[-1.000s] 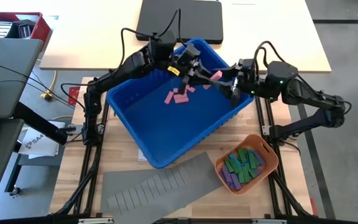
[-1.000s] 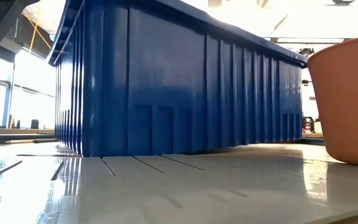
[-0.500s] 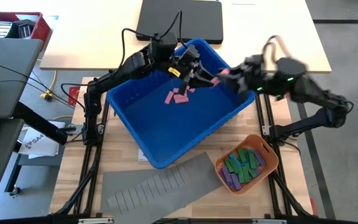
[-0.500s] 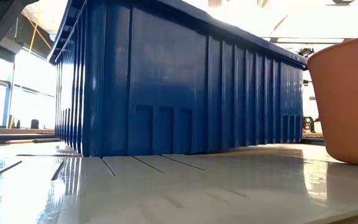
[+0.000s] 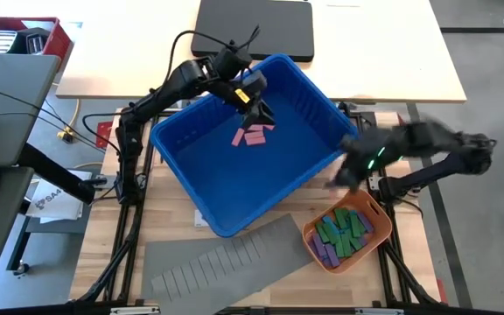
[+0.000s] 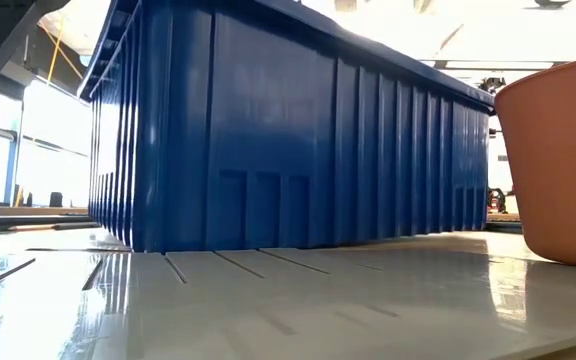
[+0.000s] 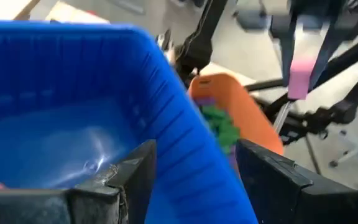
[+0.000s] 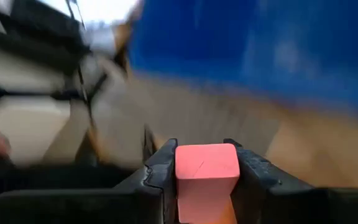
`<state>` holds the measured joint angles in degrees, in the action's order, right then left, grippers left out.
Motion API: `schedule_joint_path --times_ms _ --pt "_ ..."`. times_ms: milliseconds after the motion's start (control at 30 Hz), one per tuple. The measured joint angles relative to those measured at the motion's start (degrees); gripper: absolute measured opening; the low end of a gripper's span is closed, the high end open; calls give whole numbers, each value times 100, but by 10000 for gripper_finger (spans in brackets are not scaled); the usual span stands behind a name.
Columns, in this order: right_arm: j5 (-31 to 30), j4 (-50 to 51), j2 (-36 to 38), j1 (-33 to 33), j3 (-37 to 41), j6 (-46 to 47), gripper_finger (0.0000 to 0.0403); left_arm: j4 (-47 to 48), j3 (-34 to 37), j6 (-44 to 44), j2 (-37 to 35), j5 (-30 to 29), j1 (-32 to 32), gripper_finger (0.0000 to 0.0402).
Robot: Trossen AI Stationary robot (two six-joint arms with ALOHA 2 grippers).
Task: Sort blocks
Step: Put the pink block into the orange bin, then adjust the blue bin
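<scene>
Pink block [image 8: 206, 177] pinched in my right gripper [image 8: 205, 180] beside the blue bin [image 5: 252, 149]; left gripper [image 5: 254, 103] spread above it. Swinging fast, I judge it could slip short of the orange tray [image 5: 346, 231].

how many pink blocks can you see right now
About 6: roughly five pink blocks lie clustered on the floor of the blue bin, below the left hand, and one pink block is clamped in the right hand. More may be hidden.

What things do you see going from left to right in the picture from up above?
Red crate → left arm's fingers over the blue bin → pink blocks → orange basket of green and purple blocks → right arm.
</scene>
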<state>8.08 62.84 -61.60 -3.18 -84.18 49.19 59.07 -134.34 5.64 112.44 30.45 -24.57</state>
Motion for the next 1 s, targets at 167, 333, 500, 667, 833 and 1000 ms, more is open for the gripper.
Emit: schedule_joint_path --times_ms 167,333,500,667,833,1000 --pt "358 -787 471 -1184 1919 1548 97 413 0 -343 -56 -57 -74 209" --pt "380 -1343 652 -1914 3342 3066 97 537 0 -534 -87 -235 -86 209" --pt "502 -1948 587 -2253 4271 3914 97 601 0 -601 -87 -251 -86 209" --pt "564 -2140 532 -2441 4886 4574 97 795 0 -617 -87 -271 -97 209" --pt "543 -1904 531 -2463 5088 5003 151 999 0 -518 -84 -676 -97 209" --pt "579 -1755 535 -2463 5085 5045 179 1502 0 -314 -84 -1517 -153 209"
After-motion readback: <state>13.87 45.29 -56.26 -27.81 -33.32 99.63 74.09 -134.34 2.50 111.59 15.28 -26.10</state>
